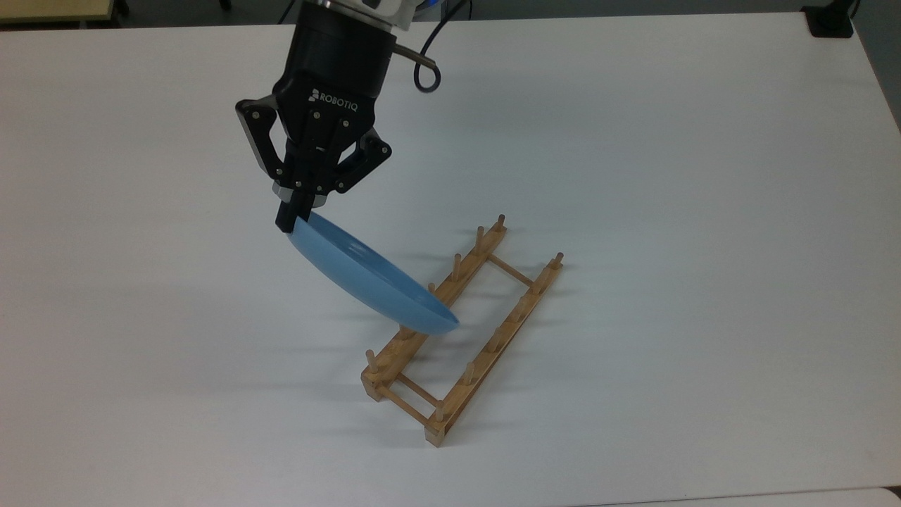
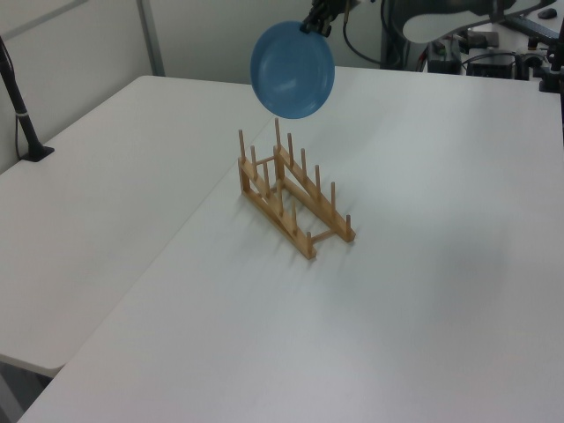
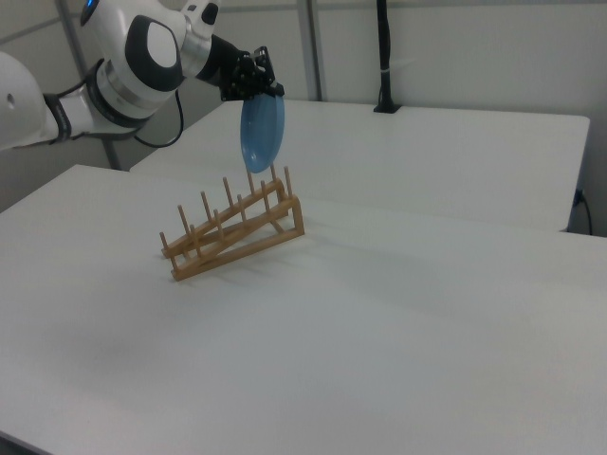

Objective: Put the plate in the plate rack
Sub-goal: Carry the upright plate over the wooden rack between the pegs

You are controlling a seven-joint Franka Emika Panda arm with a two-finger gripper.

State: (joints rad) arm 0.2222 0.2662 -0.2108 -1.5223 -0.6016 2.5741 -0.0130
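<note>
My gripper [image 1: 292, 215] is shut on the upper rim of the light-blue plate [image 1: 369, 282], which hangs on edge in the air. In the top view the plate's lower edge overlaps the left rail of the wooden plate rack [image 1: 493, 338]. In the left view the plate [image 2: 293, 70] hangs above the rack's [image 2: 293, 196] far end, under the gripper [image 2: 315, 21]. In the right view the plate [image 3: 262, 131] is nearly vertical, above the rack's [image 3: 233, 234] right end and apart from the pegs; the gripper [image 3: 254, 83] holds it from the top.
The rack lies on a white table [image 1: 669, 176]. A black clamp [image 1: 829, 20] sits at the top view's far right corner. A black post [image 2: 19, 110] stands on the neighbouring table at the left view's left. The same black post [image 3: 385, 57] stands behind in the right view.
</note>
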